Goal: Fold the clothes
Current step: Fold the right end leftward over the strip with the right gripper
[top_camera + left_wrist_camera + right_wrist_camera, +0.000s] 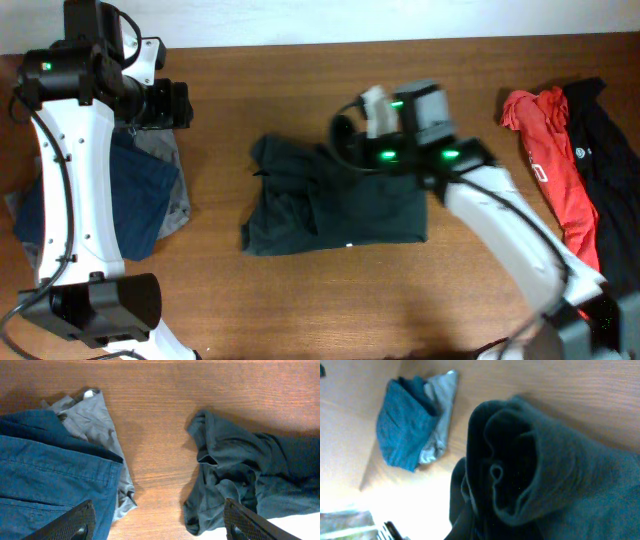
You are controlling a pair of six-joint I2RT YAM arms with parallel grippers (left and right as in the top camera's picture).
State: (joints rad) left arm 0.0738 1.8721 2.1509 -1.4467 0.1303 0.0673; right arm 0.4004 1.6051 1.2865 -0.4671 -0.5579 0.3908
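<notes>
Over at the left edge of the table (300, 310), the navy blue piece (145, 195) is lying on the grey shorts (163, 150), looking already dealt with. The left gripper (161, 527) is hanging above them, jaws spread and holding nothing. In the middle, the dark green shirt (330, 205) is sitting rumpled and only partly folded. The right gripper (360, 125) is clamping shut at its top edge, seemingly pinching a bunched fold. The red white-printed shirt (545, 150) and black garment (605, 140) are waiting in a heap at the right.

You can't see the right gripper's fingers behind the blurred dark green shirt (545, 475); left of it, the navy piece overlaps the grey shorts.
</notes>
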